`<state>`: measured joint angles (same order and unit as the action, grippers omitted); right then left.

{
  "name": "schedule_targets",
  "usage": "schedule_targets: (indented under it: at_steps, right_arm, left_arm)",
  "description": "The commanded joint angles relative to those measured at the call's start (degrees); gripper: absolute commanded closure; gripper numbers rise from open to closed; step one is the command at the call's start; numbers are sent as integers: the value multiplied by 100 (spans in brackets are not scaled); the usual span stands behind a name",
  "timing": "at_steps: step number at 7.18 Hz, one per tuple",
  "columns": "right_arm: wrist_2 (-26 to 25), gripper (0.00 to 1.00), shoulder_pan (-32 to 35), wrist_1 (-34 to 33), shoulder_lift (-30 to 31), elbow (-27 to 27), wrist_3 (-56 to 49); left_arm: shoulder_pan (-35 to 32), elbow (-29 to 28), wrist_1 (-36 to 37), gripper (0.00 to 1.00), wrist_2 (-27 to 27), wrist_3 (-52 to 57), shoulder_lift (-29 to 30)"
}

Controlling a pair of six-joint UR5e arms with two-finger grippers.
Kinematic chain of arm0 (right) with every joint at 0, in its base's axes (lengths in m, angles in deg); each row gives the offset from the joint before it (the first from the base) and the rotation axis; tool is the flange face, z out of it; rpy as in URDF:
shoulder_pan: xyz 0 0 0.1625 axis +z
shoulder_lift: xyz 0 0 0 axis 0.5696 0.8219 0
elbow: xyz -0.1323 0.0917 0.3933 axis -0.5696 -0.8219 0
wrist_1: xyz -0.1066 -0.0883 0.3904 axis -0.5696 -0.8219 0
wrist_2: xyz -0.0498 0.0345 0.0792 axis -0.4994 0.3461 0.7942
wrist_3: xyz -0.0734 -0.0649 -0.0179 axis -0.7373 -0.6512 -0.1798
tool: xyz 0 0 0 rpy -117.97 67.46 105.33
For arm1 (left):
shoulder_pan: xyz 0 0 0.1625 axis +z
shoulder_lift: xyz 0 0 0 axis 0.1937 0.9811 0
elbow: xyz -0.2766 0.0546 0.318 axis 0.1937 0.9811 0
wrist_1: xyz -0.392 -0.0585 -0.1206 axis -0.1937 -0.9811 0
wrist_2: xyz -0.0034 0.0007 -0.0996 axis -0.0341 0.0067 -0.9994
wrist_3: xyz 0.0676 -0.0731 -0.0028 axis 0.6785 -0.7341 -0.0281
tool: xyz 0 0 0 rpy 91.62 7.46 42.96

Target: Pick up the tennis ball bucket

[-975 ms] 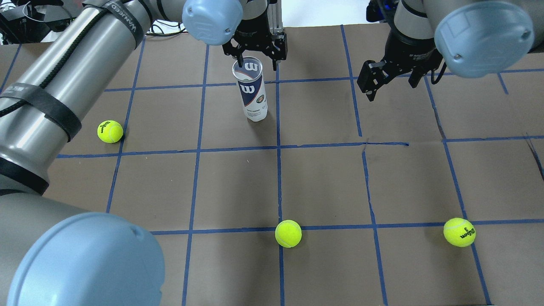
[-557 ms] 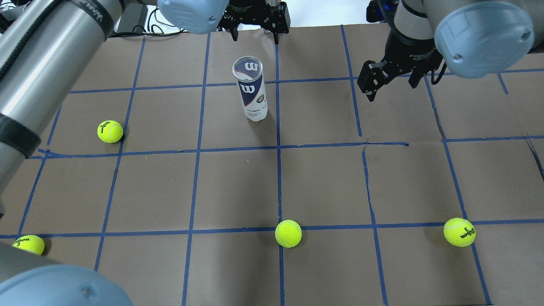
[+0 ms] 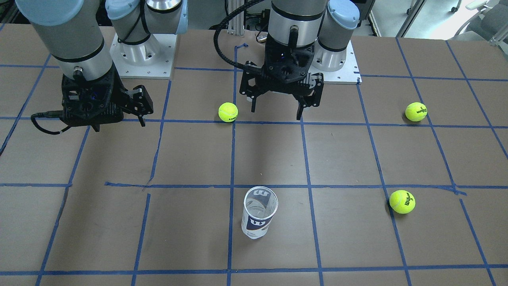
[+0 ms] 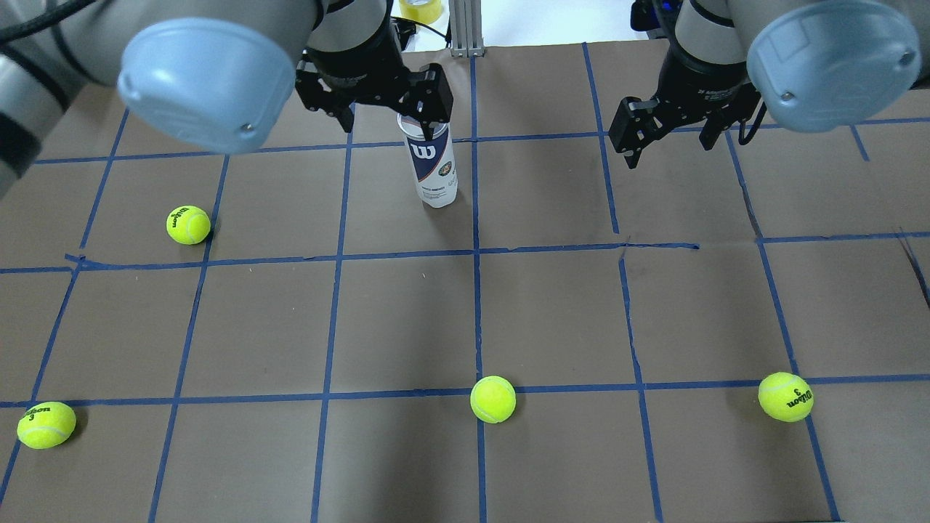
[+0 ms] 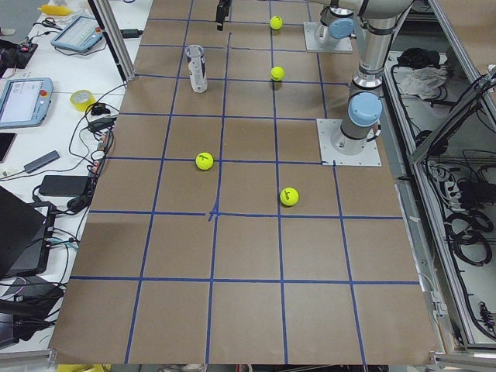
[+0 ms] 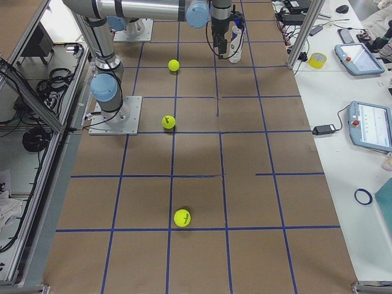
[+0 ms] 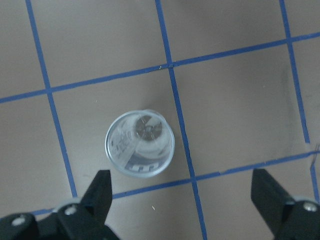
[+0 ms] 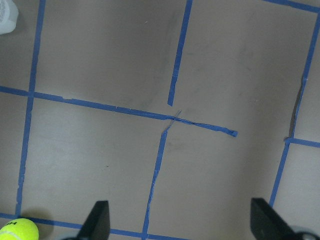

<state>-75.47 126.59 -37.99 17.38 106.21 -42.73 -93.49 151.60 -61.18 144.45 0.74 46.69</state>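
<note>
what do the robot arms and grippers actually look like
Both arms are silver-grey tubes with pale blue round joint caps. The left arm has a black ribbed cable curving to its wrist; the right arm has a thin black cable looping at its wrist. The left gripper and right gripper are black, angular and two-fingered.
</note>
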Motion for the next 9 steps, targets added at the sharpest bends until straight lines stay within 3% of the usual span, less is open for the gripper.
schedule_targets:
  at_steps: [1, 3, 4, 5, 7, 9]
  right_arm:
    - [40, 0, 24, 15, 213, -57, 14]
    - [57, 0, 16, 15, 250, 39, -12]
    - [57, 0, 16, 6, 241, 31, -3]
    - [57, 0, 25, 6, 232, 31, -3]
    - [31, 0, 7, 6, 232, 31, -30]
    - [-22, 0, -2, -248, 206, 31, -83]
  left_arm:
    - [854, 877, 12, 0, -8, 1037, -775]
    - [1552, 617, -14, 0, 17, 1293, -848]
    - [1536, 546, -101, 0, 18, 1197, -804]
    - [1510, 423, -232, 0, -25, 300, -734]
    - [1300, -15, -784, 0, -17, 72, -559]
    - [1229, 26, -954, 0, 18, 80, -593]
